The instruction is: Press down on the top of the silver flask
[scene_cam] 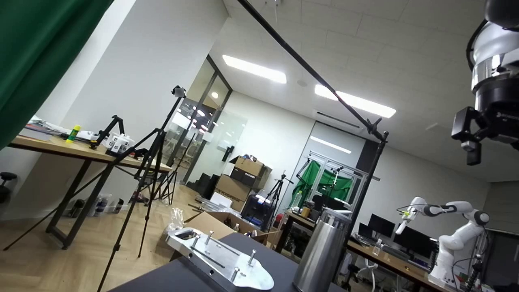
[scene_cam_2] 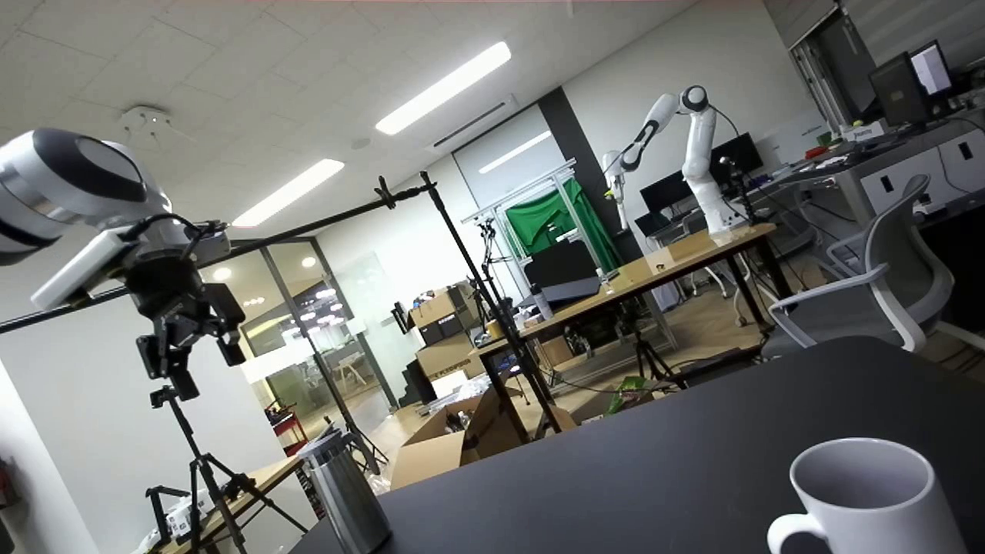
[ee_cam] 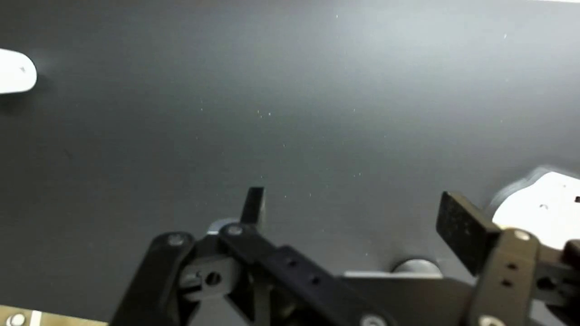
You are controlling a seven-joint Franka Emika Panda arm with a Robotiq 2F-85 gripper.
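Note:
The silver flask stands upright on the dark table and shows in both exterior views [scene_cam: 322, 255] [scene_cam_2: 342, 492]. It has a brushed metal body, a cap section on top and, in an exterior view, a handle at the side. My gripper [scene_cam_2: 208, 369] hangs well above the table, higher than the flask and apart from it. Its spread fingers show in the wrist view [ee_cam: 357, 208], with nothing between them. In the wrist view a small rounded silver edge [ee_cam: 416, 266] peeks out past the gripper body. It looks like part of the flask; the rest is hidden.
A flat metal plate with upright bolts [scene_cam: 221, 259] lies on the dark table [scene_cam_2: 616, 477] near the flask. A white mug [scene_cam_2: 877, 500] stands at the table's near side. A white rounded object [ee_cam: 16, 71] shows at the wrist view's left edge. A black pole [scene_cam_2: 492, 308] rises behind the table.

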